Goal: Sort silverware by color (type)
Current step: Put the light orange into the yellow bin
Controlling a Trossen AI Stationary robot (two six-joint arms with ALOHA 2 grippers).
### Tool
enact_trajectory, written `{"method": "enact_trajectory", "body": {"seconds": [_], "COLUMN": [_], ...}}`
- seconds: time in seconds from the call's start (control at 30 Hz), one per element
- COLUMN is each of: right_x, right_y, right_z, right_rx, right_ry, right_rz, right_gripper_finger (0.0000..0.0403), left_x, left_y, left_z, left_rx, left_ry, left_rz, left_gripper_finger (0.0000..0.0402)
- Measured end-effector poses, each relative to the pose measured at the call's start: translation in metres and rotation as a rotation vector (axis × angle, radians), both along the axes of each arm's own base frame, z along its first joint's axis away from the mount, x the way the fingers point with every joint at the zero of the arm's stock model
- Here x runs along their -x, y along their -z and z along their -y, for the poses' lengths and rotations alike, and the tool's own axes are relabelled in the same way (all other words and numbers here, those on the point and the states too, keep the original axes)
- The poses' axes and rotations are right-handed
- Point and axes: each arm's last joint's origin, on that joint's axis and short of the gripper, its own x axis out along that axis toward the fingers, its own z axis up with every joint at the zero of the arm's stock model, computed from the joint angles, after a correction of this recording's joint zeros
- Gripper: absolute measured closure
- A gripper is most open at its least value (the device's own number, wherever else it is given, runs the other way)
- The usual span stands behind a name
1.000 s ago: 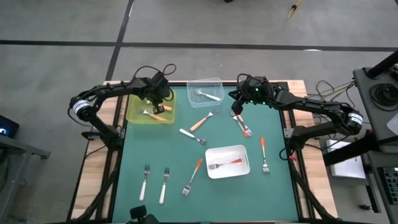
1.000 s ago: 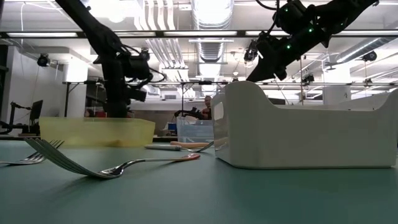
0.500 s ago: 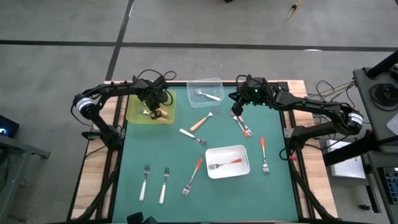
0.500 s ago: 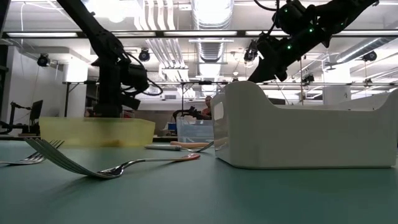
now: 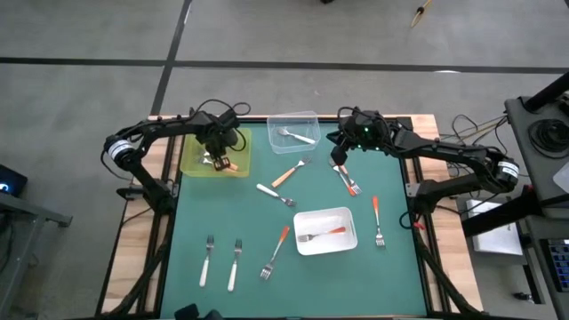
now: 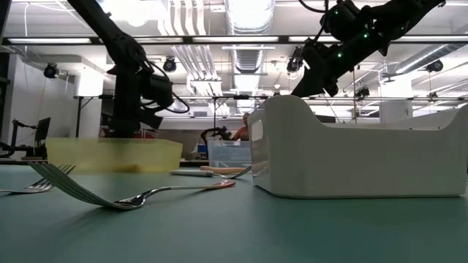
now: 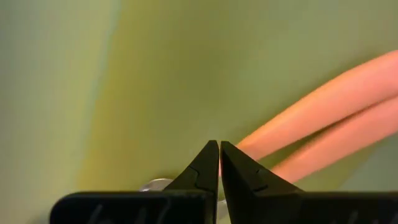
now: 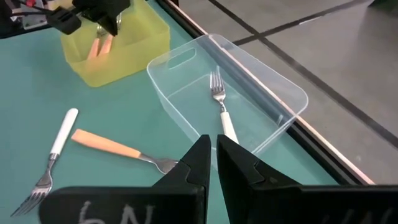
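Note:
My left gripper (image 5: 219, 158) is shut and points straight down into the yellow tray (image 5: 190, 160), just over two light orange fork handles (image 7: 323, 102) that lie on the tray floor. A bit of silver metal (image 7: 155, 185) shows beside its fingers. My right gripper (image 5: 337, 156) hangs shut and holds nothing, above the table beside the clear tray (image 5: 307, 118). That tray holds a white-handled fork (image 8: 219, 99). A light orange fork (image 5: 290, 172), a white one (image 5: 276, 193) and a red-orange one (image 5: 347, 180) lie on the mat. My left gripper stands with its shut tips (image 7: 219, 146) close above the two light orange handles in the yellow tray, pointing down from above. Whether the tips touch a fork I cannot tell.
A white tray (image 5: 348, 236) in the middle right holds a red-orange fork (image 5: 322, 234). More forks lie near the front: two white ones (image 5: 207, 260), (image 5: 235, 264) and two red-orange ones (image 5: 276, 252), (image 5: 377, 219). Green mat lies bare at the front right.
My left gripper has tipped steeper, so that it points straight down, and has rolled a little over the yellow tray, staying shut. The forks in the tray have shifted, and their handles now lie close together.

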Motion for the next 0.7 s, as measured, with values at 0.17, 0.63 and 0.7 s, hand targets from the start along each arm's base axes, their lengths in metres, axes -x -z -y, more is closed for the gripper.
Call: {"method": "enact_trajectory", "body": {"seconds": [0.17,0.63,0.7], "right_x": [-0.0006,-0.0008,-0.0008], "right_y": [-0.0012,-0.0018,-0.0018], "right_z": [0.0003,0.0005,0.0005], "right_rx": [0.010,0.003,0.002], "right_ry": [-0.001,0.006,0.006], "right_rz": [0.011,0.023,0.023], "right_gripper_finger": [0.0385,0.0385,0.0385], "left_x": [-0.0006,-0.0025,-0.0015], "left_y": [0.0029,-0.0031,-0.0064], "left_z": [0.0045,0.0048,0.0058], "left_rx": [0.101,0.114,0.120], "left_ry": [-0.053,-0.050,-0.044], "left_rz": [0.084,0.104,0.096], "left_gripper_finger": [0.0402,0.0402,0.0402]}}
